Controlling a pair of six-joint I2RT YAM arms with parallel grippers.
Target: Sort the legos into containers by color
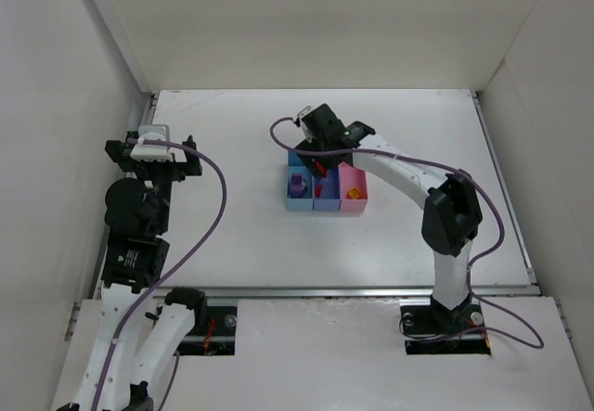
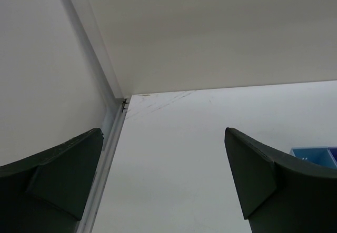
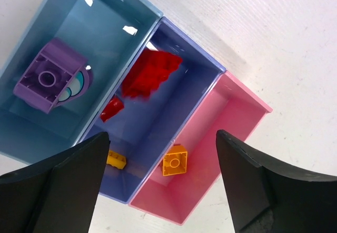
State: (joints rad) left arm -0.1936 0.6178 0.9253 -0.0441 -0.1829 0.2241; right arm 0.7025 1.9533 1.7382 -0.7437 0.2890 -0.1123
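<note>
Three joined bins (image 1: pixel 325 209) sit mid-table from above, my right gripper (image 1: pixel 316 154) at their 12 o'clock edge and my left gripper (image 1: pixel 153 147) well apart at 9 o'clock.

Left wrist: my fingers (image 2: pixel 58 175) are spread wide over the table (image 2: pixel 210 117).

Right wrist: my fingers (image 3: pixel 263 185) are spread above the bins. A purple brick (image 3: pixel 47 78) lies in the light blue bin (image 3: pixel 105 17), red bricks (image 3: pixel 150 72) and a yellow brick (image 3: pixel 116 160) in the violet bin (image 3: pixel 158 122), and an orange brick (image 3: pixel 175 162) in the pink bin (image 3: pixel 221 117).
</note>
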